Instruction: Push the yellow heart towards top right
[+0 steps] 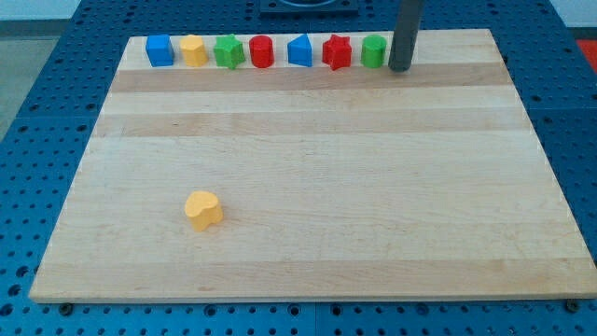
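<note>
The yellow heart (pixel 203 209) lies alone on the wooden board (pixel 373 187), in the view's lower left. My tip (pixel 399 68) is at the view's top right of centre, just right of the green block (pixel 374 51) at the end of the top row. The tip is far from the yellow heart, up and to the right of it.
A row of blocks lines the board's top edge: blue cube (pixel 159 50), yellow block (pixel 193 49), green star-like block (pixel 229 51), red cylinder (pixel 262 51), blue block (pixel 299 50), red star (pixel 337 52), then the green block. Blue pegboard surrounds the board.
</note>
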Available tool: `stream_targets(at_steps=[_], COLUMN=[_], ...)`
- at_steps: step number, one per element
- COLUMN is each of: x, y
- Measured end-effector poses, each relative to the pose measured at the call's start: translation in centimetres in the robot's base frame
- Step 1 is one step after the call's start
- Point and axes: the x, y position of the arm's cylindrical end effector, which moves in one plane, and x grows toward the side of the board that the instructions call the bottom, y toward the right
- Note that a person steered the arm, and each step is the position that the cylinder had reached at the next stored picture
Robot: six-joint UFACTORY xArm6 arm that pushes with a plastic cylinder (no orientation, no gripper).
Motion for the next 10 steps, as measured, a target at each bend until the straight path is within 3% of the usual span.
stream_targets(at_steps=[2, 7, 10], x=[7.7, 17.4, 25.5], y=[-7.1, -27.7, -31.4])
